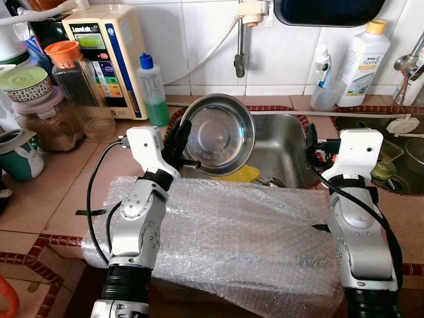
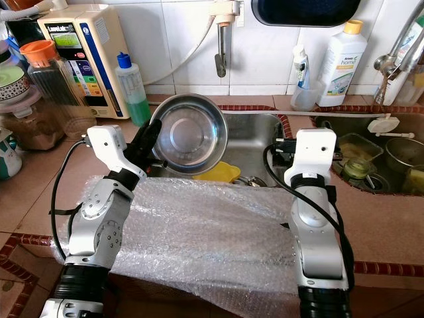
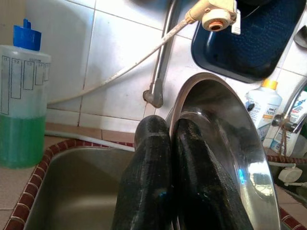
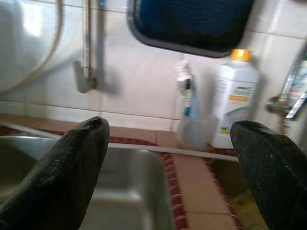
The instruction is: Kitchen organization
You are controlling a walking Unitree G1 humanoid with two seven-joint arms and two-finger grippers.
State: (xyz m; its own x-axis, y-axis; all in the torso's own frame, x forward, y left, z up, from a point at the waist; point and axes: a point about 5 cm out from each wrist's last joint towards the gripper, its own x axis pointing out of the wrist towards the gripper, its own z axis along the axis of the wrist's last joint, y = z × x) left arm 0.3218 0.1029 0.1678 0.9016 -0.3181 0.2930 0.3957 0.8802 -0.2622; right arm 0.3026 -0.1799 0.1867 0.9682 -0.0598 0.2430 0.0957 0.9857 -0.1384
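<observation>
Left hand [image 1: 180, 142] is clamped on the rim of the steel bowl [image 1: 222, 132], which I'm holding tilted on edge over the sink's [image 1: 281, 152] left end. Right hand [image 4: 168, 163] hovers spread wide and empty over the sink's right edge. Bubble wrap [image 1: 245, 232] covers the desk just nearer than the sink; behind it, a green bottle [image 1: 152, 89] stands.

Sink half blocked

Tilted steel bowl [image 1: 218, 134] fills the sink's [image 1: 285, 154] nine o'clock side; the three o'clock half lies open.
</observation>
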